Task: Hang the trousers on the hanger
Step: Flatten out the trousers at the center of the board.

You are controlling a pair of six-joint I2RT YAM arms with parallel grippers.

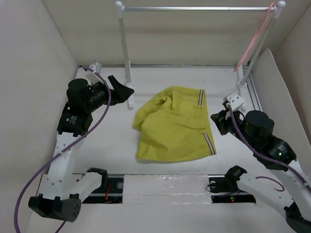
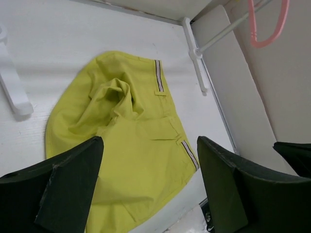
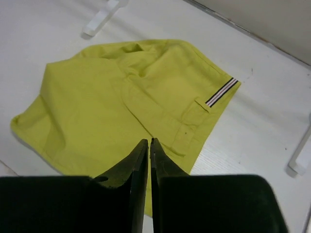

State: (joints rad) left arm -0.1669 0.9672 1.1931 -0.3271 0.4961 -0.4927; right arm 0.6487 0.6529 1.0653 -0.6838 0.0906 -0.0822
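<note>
The right claw (image 3: 148, 143), closed tight, hangs close beside the crumpled trousers (image 3: 116, 102).

We've got a white table (image 1: 109, 145) boxed in by plain cream walls: left wall (image 1: 34, 58), back wall (image 1: 194, 41), and a pale board (image 1: 279, 92) on the right. A rack (image 1: 194, 8) stands at the back, with white posts, a silver rail on top and its feet on the table. Light is soft and even, shadows faint.
</note>
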